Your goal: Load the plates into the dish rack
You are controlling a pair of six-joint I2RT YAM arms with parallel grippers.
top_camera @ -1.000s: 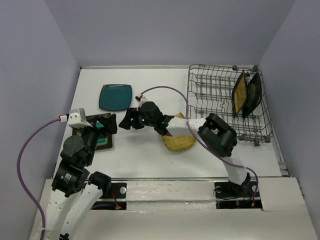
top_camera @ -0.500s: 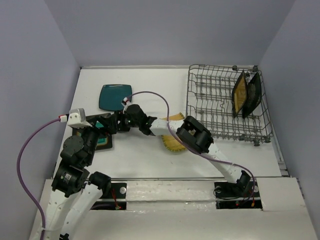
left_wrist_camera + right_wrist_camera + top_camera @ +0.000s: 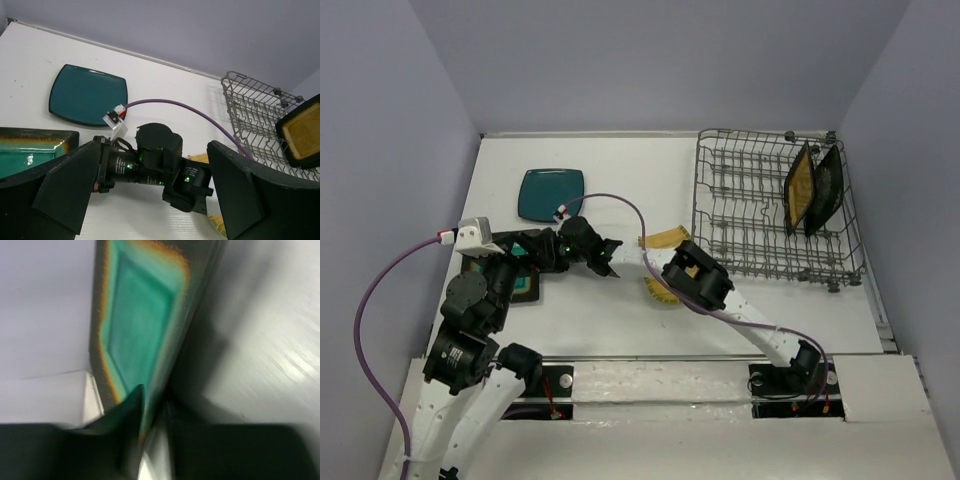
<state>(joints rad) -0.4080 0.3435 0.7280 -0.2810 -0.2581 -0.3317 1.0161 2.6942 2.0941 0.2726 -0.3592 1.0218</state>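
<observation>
The dish rack (image 3: 740,215) stands at the far right of the surface (image 3: 610,330). Two plates stand on edge among the tines at its right end: the dark-rimmed mustard plate (image 3: 802,188) and, just to its right, the black plate (image 3: 826,188).

The other three plates lie outside the rack, all to its left. The yellow ribbed plate (image 3: 665,238) is close beside the rack's near left corner, partly covered by the right arm. The plain teal plate (image 3: 551,193) lies flat well to the left of the rack. The dark-rimmed teal plate (image 3: 140,315) is farther left still and nearer the arm bases.

The right arm stretches leftward away from the rack. The right end effector (image 3: 152,400) has one finger on each side of the dark-rimmed teal plate's rim. That view is blurred, but it appears to be pinching the edge.

The left end effector (image 3: 152,150) is spread wide over the same plate, holding nothing, with the right arm's wrist beyond and below its fingers.
</observation>
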